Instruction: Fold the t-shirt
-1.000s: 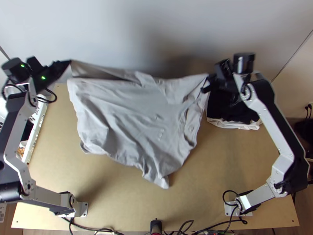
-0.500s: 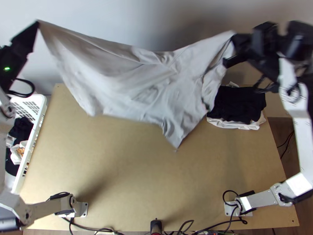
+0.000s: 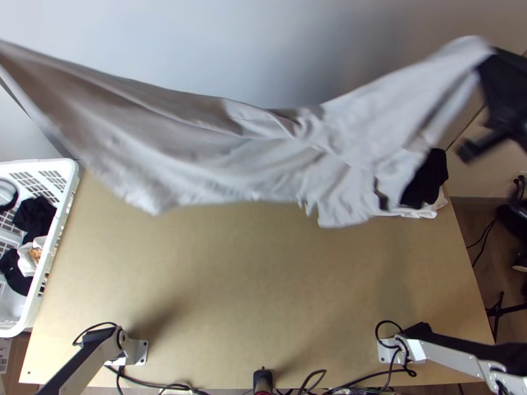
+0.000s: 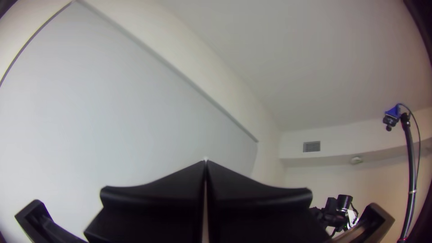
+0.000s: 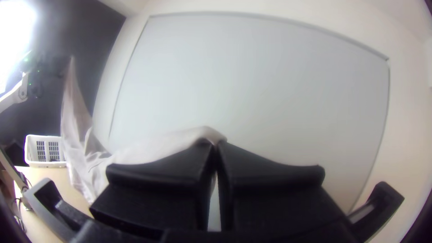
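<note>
The light grey t-shirt (image 3: 263, 148) hangs stretched between both arms above the table's far part, sagging in the middle with loose folds below. At the top right, my right gripper (image 3: 488, 59) holds one upper end of it. In the right wrist view that gripper (image 5: 216, 143) is shut on bunched shirt (image 5: 148, 146). The left wrist view has my left gripper (image 4: 206, 163) with its fingers pressed together and a speck of pale cloth at their tips. In the right wrist view the shirt's other end rises to a point at the left gripper.
A white basket (image 3: 71, 172) with dark and white clothes stands at the table's left edge. Behind the shirt's right part, a black and white cloth pile (image 3: 431, 178) lies at the back right. Bare wooden tabletop (image 3: 250, 283) spans the middle and front.
Both arms have moved up and outward, away from each other. The shirt has lifted with them and is drawn wider; its lower part has swung right and farther back.
</note>
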Controlling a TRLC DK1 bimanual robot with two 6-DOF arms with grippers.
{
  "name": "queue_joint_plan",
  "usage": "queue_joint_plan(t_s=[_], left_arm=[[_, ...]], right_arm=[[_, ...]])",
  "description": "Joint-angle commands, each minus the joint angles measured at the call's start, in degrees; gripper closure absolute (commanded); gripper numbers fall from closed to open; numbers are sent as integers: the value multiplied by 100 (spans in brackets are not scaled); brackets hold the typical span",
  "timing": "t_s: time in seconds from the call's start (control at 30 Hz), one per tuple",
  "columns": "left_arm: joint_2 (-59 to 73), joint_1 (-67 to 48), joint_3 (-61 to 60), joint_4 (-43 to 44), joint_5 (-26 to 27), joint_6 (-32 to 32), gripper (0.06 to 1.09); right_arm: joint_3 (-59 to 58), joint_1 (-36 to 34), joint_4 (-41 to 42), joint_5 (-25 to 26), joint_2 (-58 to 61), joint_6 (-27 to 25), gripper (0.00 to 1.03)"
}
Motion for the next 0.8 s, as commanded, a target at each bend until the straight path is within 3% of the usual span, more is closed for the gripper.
queue_joint_plan(t_s=[0.0, 0.17, 0.37, 0.5, 0.6, 0.77], left_arm=[[-755, -3, -129, 502, -278, -183, 105], [-1063, -47, -112, 713, -401, -244, 105], [-1124, -117, -437, 704, -269, -1290, 105], [-1124, -205, -1087, 660, -260, -1431, 105], [-1001, -662, -1870, 625, -269, -1132, 105], [-632, -1313, -3944, 687, -260, 485, 105]], right_arm=[[271, 66, -38, -10, -608, -118, 100], [209, 75, -29, -28, -678, -171, 100], [-204, 892, -363, -45, -582, -92, 100], [-907, 980, -469, -318, -573, 225, 100], [-1663, 980, -451, -406, -468, 471, 100], [-3509, 769, -3, -538, -230, 646, 100]])
